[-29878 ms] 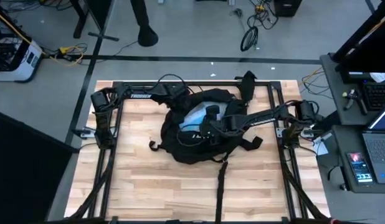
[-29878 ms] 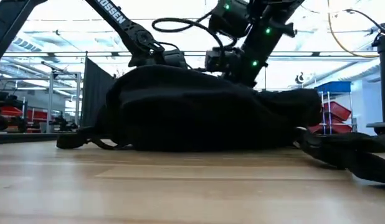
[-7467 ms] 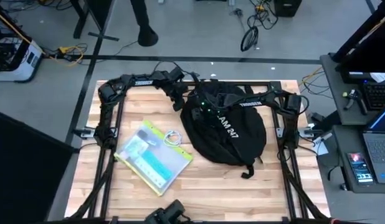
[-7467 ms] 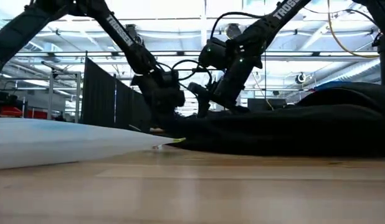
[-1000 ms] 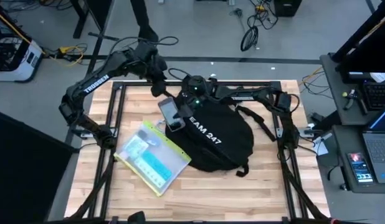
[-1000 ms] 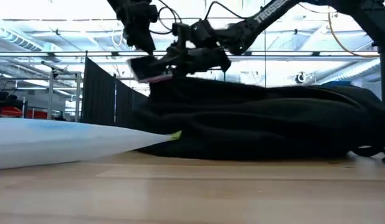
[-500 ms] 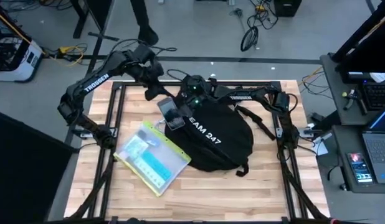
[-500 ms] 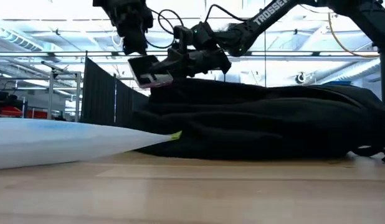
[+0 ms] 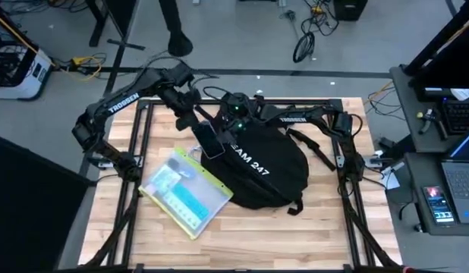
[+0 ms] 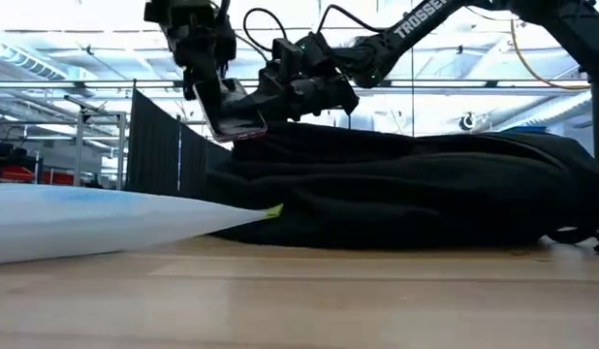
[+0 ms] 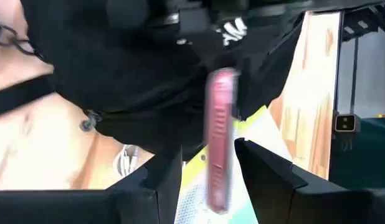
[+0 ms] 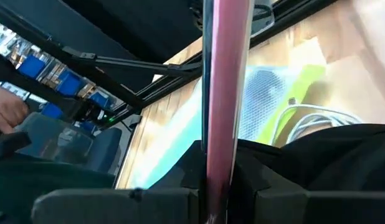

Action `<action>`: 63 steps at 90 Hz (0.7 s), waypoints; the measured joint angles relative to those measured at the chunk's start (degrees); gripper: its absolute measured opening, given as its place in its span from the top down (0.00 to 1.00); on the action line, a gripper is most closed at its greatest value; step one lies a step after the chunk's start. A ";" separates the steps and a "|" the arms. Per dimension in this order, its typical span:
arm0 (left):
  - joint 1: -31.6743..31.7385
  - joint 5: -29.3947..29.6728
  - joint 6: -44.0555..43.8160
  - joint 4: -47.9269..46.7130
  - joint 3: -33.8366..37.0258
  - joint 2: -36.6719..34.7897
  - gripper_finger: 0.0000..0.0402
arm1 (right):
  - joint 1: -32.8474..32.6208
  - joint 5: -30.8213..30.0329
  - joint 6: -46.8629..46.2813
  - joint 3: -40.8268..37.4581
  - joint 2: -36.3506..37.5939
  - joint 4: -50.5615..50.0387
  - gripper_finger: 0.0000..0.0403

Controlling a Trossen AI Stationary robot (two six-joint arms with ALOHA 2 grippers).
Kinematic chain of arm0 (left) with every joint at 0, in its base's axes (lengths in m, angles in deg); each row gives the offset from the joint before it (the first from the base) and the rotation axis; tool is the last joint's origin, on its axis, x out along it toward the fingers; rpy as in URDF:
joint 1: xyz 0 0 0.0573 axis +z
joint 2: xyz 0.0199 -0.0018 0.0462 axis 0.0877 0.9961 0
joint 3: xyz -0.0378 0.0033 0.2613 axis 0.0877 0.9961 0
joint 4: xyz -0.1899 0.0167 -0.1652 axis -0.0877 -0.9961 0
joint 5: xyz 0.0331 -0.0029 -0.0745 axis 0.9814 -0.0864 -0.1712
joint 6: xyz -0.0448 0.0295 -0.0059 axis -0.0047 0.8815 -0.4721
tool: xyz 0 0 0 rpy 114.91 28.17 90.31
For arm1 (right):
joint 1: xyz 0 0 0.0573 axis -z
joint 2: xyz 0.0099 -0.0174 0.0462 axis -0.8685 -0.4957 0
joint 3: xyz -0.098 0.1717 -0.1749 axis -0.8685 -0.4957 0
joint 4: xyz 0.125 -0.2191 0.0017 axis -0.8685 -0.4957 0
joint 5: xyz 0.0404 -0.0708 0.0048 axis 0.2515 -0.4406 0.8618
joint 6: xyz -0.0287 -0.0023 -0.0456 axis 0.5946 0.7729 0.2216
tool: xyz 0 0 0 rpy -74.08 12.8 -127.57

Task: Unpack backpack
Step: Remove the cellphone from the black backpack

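The black backpack (image 9: 269,167) with white lettering lies flat on the wooden table, right of the middle. A phone in a pink case (image 9: 209,140) hangs above its left end, tilted. My right gripper (image 12: 220,186) is shut on the phone, reaching over the backpack's far left part. My left gripper (image 11: 208,168) is open, coming down from the far left. Its fingers stand on either side of the phone (image 11: 220,143), at the end away from the right gripper. Whether they touch it I cannot tell. My right gripper pinches the phone between its two fingers, flat on its two faces, so the pink edge (image 12: 223,149) runs straight out between them. It comes roughly level from the backpack's side. The phone is clear of the backpack and table, its free end (image 10: 217,121) tipped down.
A clear pouch with blue-green contents (image 9: 185,193) and yellow-green trim lies on the table left of the backpack, with a white cable (image 9: 212,168) at its far corner. Bare wood (image 9: 242,243) stretches along the near edge. Black frame rails (image 9: 136,152) border the table.
My left gripper has come down and toward the phone from the far left, its fingers now astride the phone's free end. The phone, still in my right gripper, has tipped steeper, its free end lower than before. The backpack and pouch have kept still.
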 joint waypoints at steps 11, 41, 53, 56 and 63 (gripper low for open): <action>-1.88 -0.32 -0.08 4.20 3.02 0.02 0.65 | 0.13 0.12 0.97 -0.01 0.00 0.35 0.95; -5.87 1.40 -0.45 8.53 4.59 0.02 0.96 | 0.63 2.73 2.20 0.31 -0.02 -1.23 0.85; -5.70 5.78 0.51 2.61 4.48 0.02 0.98 | 2.42 6.91 2.31 0.42 0.45 -5.86 0.74; -5.38 7.80 0.44 0.28 4.63 0.00 0.98 | 2.94 8.07 3.17 0.42 0.81 -7.29 0.73; -4.85 9.51 1.02 -2.54 4.67 0.02 0.98 | 4.39 8.44 6.18 0.44 2.05 -11.36 0.70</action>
